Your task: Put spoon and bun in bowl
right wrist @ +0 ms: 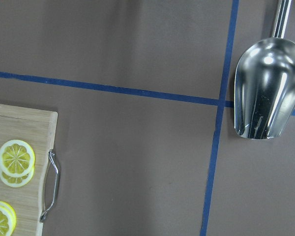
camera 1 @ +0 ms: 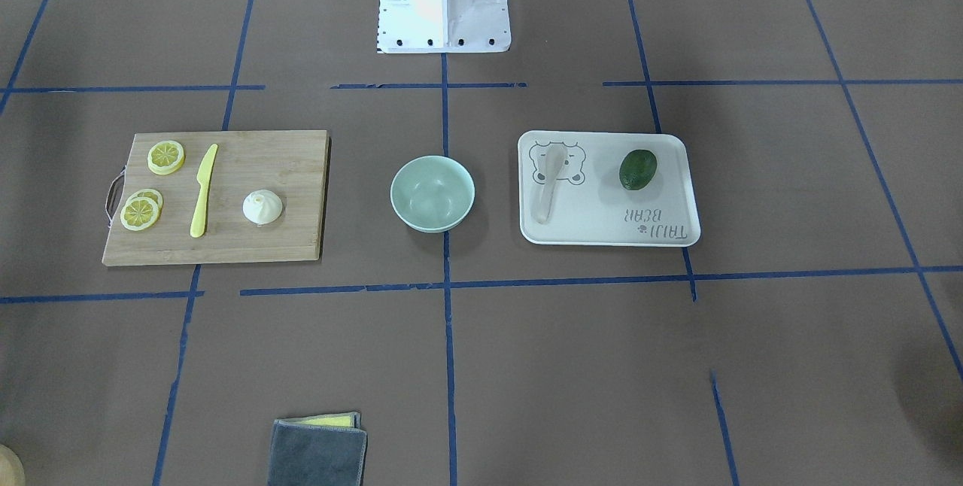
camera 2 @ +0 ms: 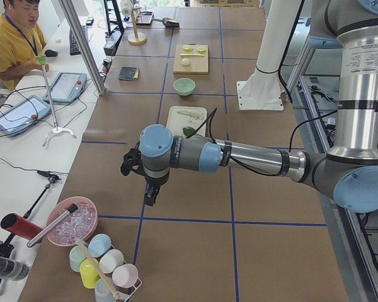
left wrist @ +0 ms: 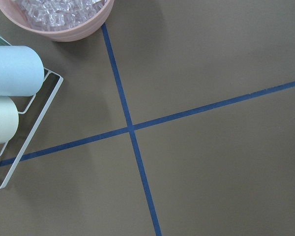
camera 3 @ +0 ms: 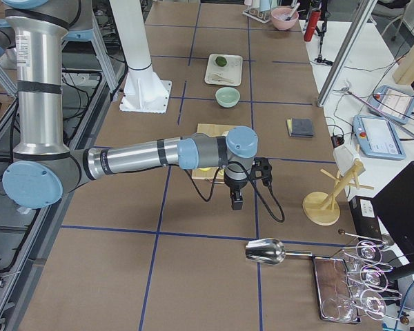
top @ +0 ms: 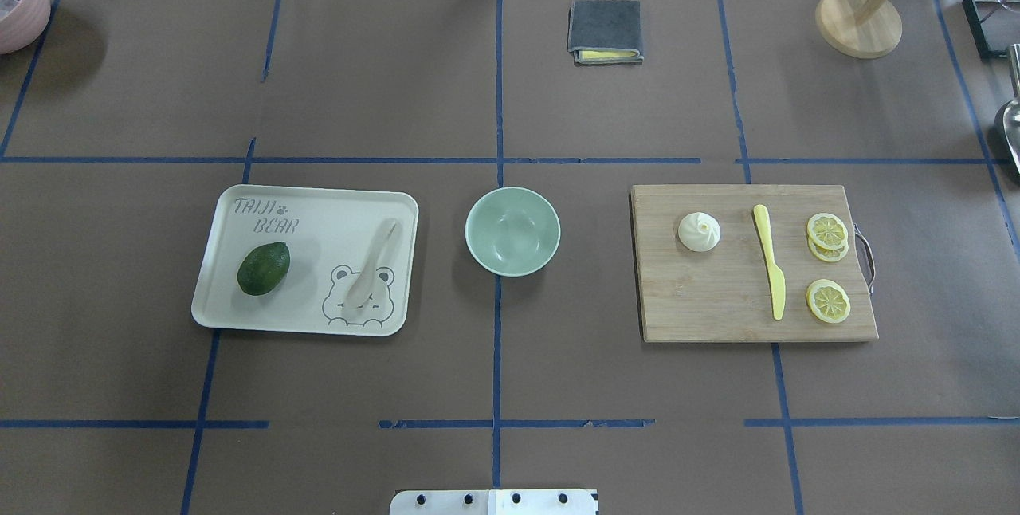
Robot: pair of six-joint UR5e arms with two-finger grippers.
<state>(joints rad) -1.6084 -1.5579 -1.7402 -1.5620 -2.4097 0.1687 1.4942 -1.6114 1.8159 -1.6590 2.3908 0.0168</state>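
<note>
"Overhead exterior view: where do the task's things sit?"

"The bowl (top: pixel 512 230) is in the middle with nothing in it. The spoon (top: pixel 368 272) lies at its nine o'clock on the tray (top: pixel 319 216), scoop on the bear print, handle pointing to about one o'clock. The bun (top: pixel 699 231) stands at the bowl's three o'clock on the cutting board (top: pixel 709 300). Neither has been put in yet."

"And the grippers?"

"Only the side views show them. The left gripper (camera 2: pixel 150 194) hangs over bare table well beyond the tray, and the right gripper (camera 3: pixel 235 200) hangs beyond the board's handle. I cannot tell whether either is open or closed."

"How should the first pick go?"

"I'd have each arm take its near thing. The spoon lies low against the tray, so the fingers should close across the raised handle, not the scoop. The bun looks soft and round. I'd come straight down and close gently below the pleats."

"Room?"

"Plenty. The avocado (top: pixel 263 268) is at the spoon's nine o'clock, well apart. The yellow knife (top: pixel 770 260) is at the bun's three o'clock, with a clear gap. The tray rim beside the handle tip is the one edge to mind."
</note>
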